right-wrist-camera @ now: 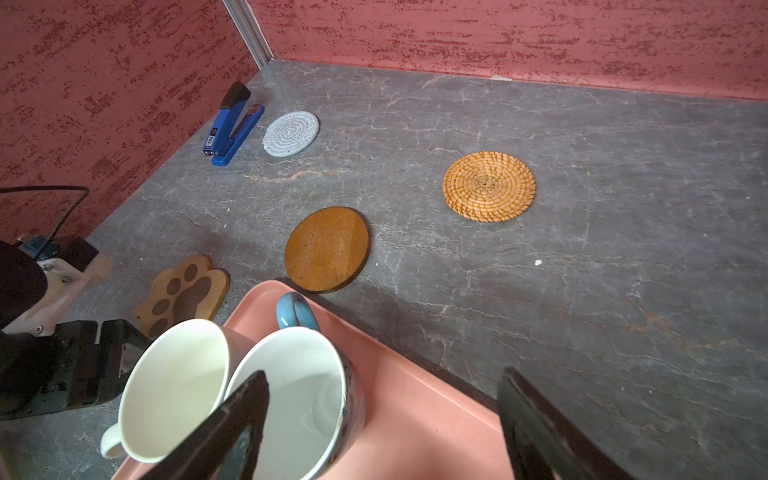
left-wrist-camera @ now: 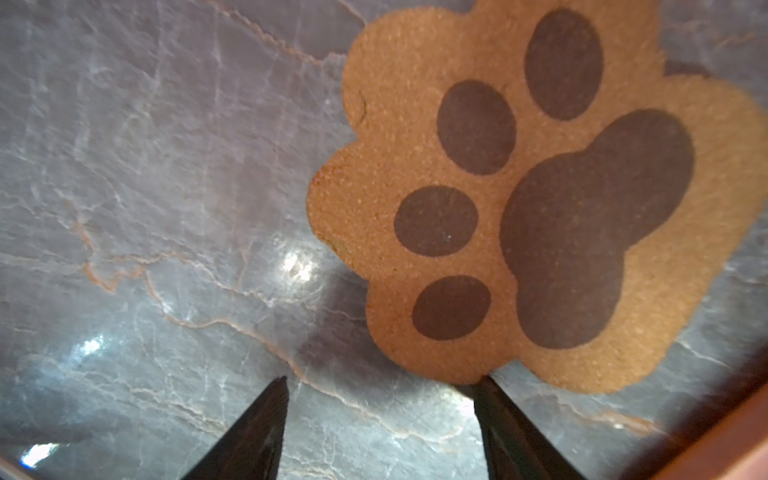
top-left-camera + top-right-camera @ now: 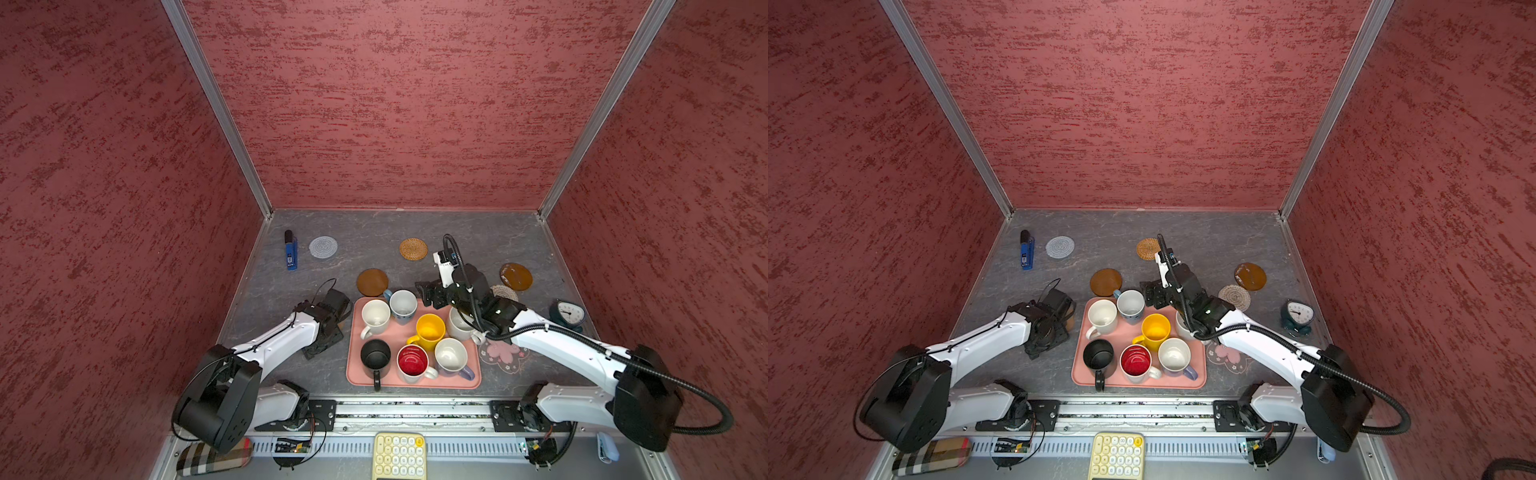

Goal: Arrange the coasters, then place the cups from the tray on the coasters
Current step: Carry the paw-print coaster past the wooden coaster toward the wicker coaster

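The salmon tray (image 3: 353, 365) holds several cups: two white (image 3: 375, 316) (image 3: 459, 326), blue (image 3: 403, 305), yellow (image 3: 430, 330), black (image 3: 375, 355), red-lined (image 3: 412, 361) and lavender (image 3: 452, 356). My left gripper (image 2: 384, 380) points down at the table left of the tray. It is open, and one fingertip (image 2: 488, 384) is at the edge of the tan paw coaster (image 2: 540, 199). My right gripper (image 1: 385, 374) hangs open over the tray's far edge, one finger above the blue cup (image 1: 291, 399). Around the tray lie grey woven (image 3: 323, 247), wicker (image 3: 413, 249), brown (image 3: 372, 282) (image 3: 516, 276), beige (image 3: 505, 293) and pink flower (image 3: 503, 353) coasters.
A blue stapler (image 3: 291, 251) lies at the back left beside the grey coaster. A small clock (image 3: 570, 316) stands by the right wall. A yellow keypad (image 3: 399, 455) and a plaid pouch (image 3: 212, 457) sit in front of the arm rail. Red walls close three sides.
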`<state>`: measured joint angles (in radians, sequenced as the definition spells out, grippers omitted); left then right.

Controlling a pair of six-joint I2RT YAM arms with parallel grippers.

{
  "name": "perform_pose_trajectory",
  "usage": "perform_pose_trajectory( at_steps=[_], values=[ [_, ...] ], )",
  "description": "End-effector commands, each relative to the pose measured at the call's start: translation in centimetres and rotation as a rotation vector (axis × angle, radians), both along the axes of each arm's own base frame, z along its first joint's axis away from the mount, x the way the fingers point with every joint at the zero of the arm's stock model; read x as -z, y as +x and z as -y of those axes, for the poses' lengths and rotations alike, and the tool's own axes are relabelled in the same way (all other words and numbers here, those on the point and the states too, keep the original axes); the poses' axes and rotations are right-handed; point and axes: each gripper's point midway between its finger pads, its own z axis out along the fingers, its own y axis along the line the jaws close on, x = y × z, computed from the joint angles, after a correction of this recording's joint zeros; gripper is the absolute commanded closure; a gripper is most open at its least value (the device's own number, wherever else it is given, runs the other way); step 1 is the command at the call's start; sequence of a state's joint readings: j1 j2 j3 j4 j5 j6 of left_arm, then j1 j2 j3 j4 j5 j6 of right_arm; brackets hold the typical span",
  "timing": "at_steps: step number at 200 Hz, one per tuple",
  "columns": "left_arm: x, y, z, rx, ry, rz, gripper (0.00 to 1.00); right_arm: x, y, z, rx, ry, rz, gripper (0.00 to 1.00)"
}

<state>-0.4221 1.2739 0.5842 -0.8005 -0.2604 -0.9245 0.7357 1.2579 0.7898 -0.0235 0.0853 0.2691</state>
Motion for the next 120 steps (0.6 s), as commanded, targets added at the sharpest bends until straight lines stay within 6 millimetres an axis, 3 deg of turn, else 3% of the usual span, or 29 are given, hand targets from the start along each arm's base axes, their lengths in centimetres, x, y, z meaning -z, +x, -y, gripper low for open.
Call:
perform_pose_trajectory(
  at_steps=[1,23,69,120],
  values=[
    [0.6,0.9,1.3,0.069,-0.045,-0.007,0.25,-1.0,-0.2,-0.2,-0.034,0.042,0.040,0.14],
    [1.1,1.7,2.1,0.097,-0.081,-0.013,0.22,-0.8,-0.6,-0.5,-0.054,0.060,0.030,0.14],
    [1.2,3.0,1.9,0.083,-0.101,-0.018,0.21,-0.8,-1.4,-0.4,-0.079,0.098,0.025,0.14],
    [0.1,5.9,1.9,0.113,-0.089,0.016,0.22,-2.1,-1.7,0.2,-0.072,0.124,0.053,0.14]
  ],
)
